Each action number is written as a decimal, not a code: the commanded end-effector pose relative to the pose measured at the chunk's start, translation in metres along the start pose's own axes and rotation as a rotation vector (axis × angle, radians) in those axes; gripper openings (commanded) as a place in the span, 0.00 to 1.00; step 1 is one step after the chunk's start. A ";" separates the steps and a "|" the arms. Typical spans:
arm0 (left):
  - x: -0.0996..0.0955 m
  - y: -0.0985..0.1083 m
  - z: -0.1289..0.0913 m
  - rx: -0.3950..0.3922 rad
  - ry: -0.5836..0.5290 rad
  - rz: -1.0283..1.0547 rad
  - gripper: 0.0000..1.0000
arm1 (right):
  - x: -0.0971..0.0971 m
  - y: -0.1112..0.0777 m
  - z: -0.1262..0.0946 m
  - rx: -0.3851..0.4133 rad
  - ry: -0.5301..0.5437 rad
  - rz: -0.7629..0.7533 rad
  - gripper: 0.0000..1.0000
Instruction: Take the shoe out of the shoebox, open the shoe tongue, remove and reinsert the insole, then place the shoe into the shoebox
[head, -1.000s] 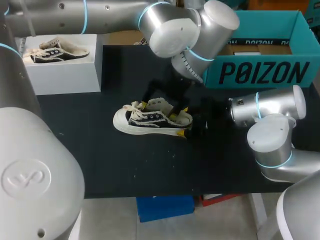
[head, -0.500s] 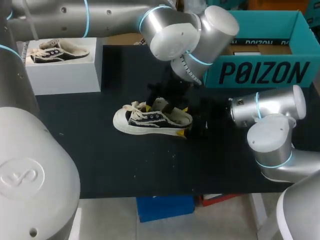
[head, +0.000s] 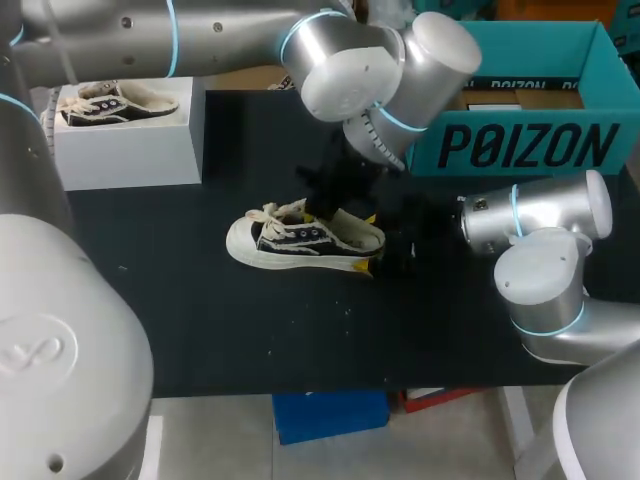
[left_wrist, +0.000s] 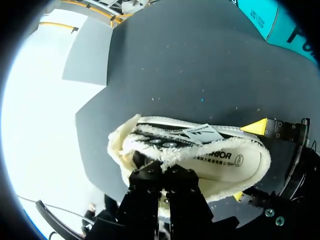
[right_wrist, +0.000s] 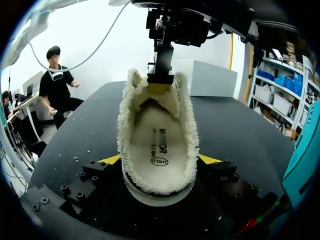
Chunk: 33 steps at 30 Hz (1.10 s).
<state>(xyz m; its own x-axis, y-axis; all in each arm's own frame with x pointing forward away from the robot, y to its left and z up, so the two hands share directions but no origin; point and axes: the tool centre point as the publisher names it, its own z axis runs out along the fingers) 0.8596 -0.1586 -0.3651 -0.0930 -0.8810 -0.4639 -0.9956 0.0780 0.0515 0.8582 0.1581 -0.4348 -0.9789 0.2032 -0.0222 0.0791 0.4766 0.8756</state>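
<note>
Right, shoe (head: 300, 242) lies on its sole mid-table (head: 250, 340), toe twd left edge, heel twd right edge. Shoebox (head: 525, 145) sits at far left corner, well apart. My right gripper (right_wrist: 159, 162) is spread wide, a yellow tip on each side of the heel, clamped on it. My left gripper (left_wrist: 161, 176) comes down into the shoe mouth at the tongue end, fingers nearly together. Tips are buried in the lining, so can't tell if they pinch anything. Insole (right_wrist: 157, 140) looks laid flat inside, heel end seated.

Risks, my read: if left gripper lifts w/ fleece or insole edge caught, insole peels back up or buckles at the toe. Heel clamp is on rounded rubber + soft fabric, so a hard pull cd tip the shoe or slip it free. Loose laces (head: 268, 212) cd snag a finger.

Materials: dark canvas upper, cream rubber sole, shaggy cream fleece lining (right_wrist: 187, 135), compressible. Insole thin, likely flexible, smooth top. Table matte black. Shoebox stiff white card, open-topped.
</note>
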 end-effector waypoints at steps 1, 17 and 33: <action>-0.007 0.001 -0.005 0.018 0.021 -0.005 0.00 | -0.001 -0.001 0.003 0.001 -0.001 0.001 0.00; -0.031 -0.003 -0.029 0.124 0.128 -0.101 0.00 | -0.001 -0.001 0.003 0.001 -0.001 0.001 0.00; -0.057 0.006 -0.021 0.153 0.178 -0.189 0.00 | -0.001 -0.001 0.003 0.001 -0.001 0.001 0.00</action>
<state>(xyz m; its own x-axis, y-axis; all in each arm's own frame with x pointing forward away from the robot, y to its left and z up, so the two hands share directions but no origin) 0.8627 -0.1264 -0.3206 0.0813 -0.9381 -0.3367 -0.9881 -0.0316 -0.1505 0.8582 0.1582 -0.4348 -0.9789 0.2031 -0.0222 0.0790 0.4765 0.8756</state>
